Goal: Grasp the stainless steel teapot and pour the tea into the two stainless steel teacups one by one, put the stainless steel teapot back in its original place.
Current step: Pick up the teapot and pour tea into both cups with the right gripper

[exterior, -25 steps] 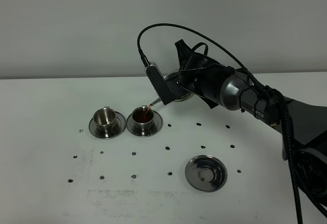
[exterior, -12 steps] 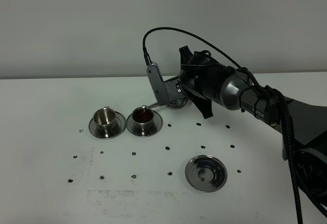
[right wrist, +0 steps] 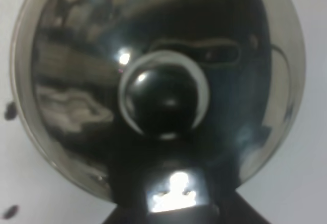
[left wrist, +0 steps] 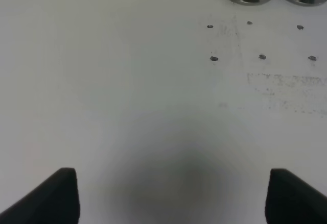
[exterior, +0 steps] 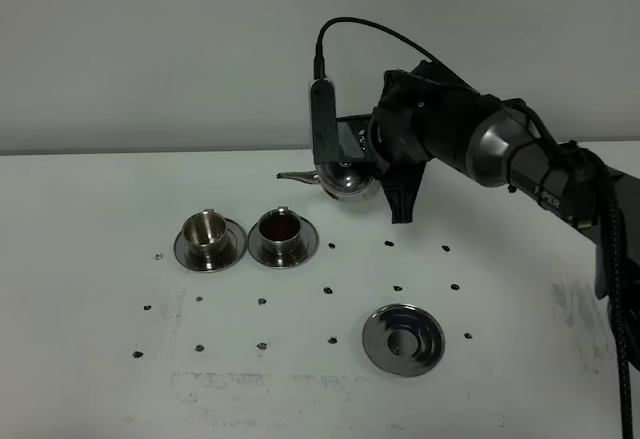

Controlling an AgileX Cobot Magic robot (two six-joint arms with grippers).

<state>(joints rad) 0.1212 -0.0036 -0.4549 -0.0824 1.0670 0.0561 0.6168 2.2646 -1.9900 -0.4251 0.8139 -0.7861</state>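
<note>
Held: teapot [exterior: 348, 174], clamped tight in right gripper [exterior: 383, 159]; spout points left; empty cup [exterior: 207, 229] farther left, past filled cup [exterior: 281, 227].

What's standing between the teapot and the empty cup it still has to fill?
Only the filled teacup, which stands right beside the empty teacup on the teapot's side. The teapot is up in the air, so it can probably pass over. Nothing else visible is in the way.
</note>
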